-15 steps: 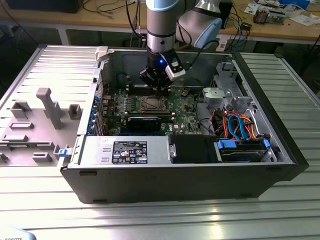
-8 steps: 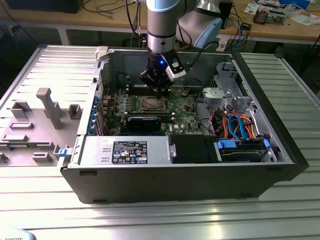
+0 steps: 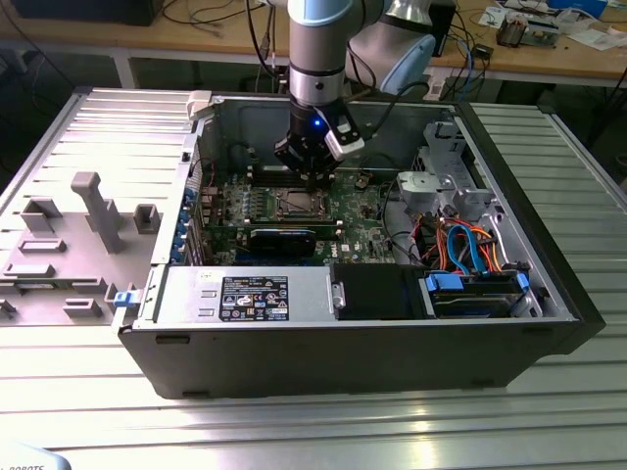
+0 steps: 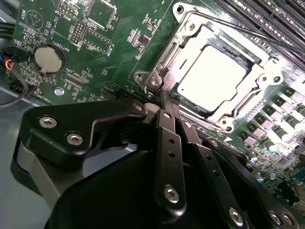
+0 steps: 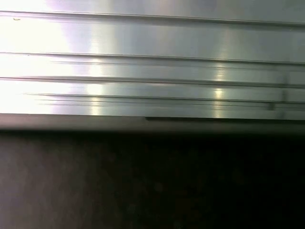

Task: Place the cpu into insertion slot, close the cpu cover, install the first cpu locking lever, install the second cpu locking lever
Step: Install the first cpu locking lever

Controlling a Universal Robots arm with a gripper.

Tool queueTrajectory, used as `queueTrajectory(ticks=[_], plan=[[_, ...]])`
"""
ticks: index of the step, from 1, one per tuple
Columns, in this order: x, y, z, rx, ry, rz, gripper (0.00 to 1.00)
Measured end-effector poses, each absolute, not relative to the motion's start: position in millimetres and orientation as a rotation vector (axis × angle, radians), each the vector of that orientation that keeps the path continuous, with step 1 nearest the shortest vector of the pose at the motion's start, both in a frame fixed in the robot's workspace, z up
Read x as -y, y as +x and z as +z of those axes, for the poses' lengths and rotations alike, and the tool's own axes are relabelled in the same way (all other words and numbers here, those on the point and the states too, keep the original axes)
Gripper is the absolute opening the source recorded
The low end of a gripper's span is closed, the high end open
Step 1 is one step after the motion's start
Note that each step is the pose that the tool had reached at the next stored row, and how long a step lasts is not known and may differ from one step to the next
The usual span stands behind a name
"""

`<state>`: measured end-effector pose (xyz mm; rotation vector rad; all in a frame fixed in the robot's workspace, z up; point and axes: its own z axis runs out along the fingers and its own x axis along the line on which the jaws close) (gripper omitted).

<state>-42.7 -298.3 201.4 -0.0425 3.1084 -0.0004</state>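
Observation:
In the exterior view my gripper [image 3: 313, 181] reaches down into the open computer case, just above the insertion slot [image 3: 294, 204] on the green motherboard [image 3: 358, 220]. In the second wrist view the gripper [image 4: 167, 98] is shut, with its black fingers [image 4: 167, 138] pressed together and nothing between them. The tips sit right by a corner of the socket. The cpu [image 4: 214, 76] lies flat in the socket with its silver top showing. The cpu cover [image 4: 259, 71] lies down around it as a silver frame. A thin locking lever rod [image 4: 248, 31] runs along the cover's far side.
A coin battery [image 4: 49, 58] and the memory slots [image 4: 271, 14] flank the socket. A black graphics card [image 3: 282, 240], a power supply [image 3: 245, 297] and a drive cage with blue and orange cables [image 3: 460, 245] fill the case. A grey fixture plate [image 3: 69, 245] lies on the ribbed metal table [image 5: 152, 67].

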Motion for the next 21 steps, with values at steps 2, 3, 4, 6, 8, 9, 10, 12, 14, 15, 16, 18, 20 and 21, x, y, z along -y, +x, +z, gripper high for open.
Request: queueTrajectory(ticks=[2,3,4,6,8,9,10,12,14,15,16,18,20,21], plan=[[298.2,-42.8,201.3,-3.108,-0.042,0.017,0.11],[298.3,-42.8,201.3,-3.108,-0.042,0.029,0.11],[298.2,-42.8,201.3,-3.108,-0.042,0.033,0.11],[298.2,-42.8,201.6,-3.108,-0.042,0.035,0.11],[298.2,-42.8,203.1,-3.108,-0.042,0.036,0.11],[298.2,-42.8,204.0,-3.108,-0.042,0.036,0.11],[298.2,-42.8,205.3,-3.108,-0.042,0.035,0.11],[298.3,-42.8,205.7,-3.108,-0.042,0.029,0.11],[298.2,-42.8,205.7,-3.108,-0.042,0.024,0.11],[298.2,-42.8,205.8,-3.108,-0.042,0.021,0.11],[298.3,-42.8,206.1,-3.109,-0.042,0.017,0.11],[298.3,-42.8,206.3,-3.108,-0.042,0.011,0.11],[298.5,-42.8,206.3,-3.109,-0.042,0.008,0.11],[299.3,-42.8,206.3,-3.108,-0.042,0.007,0.11]])
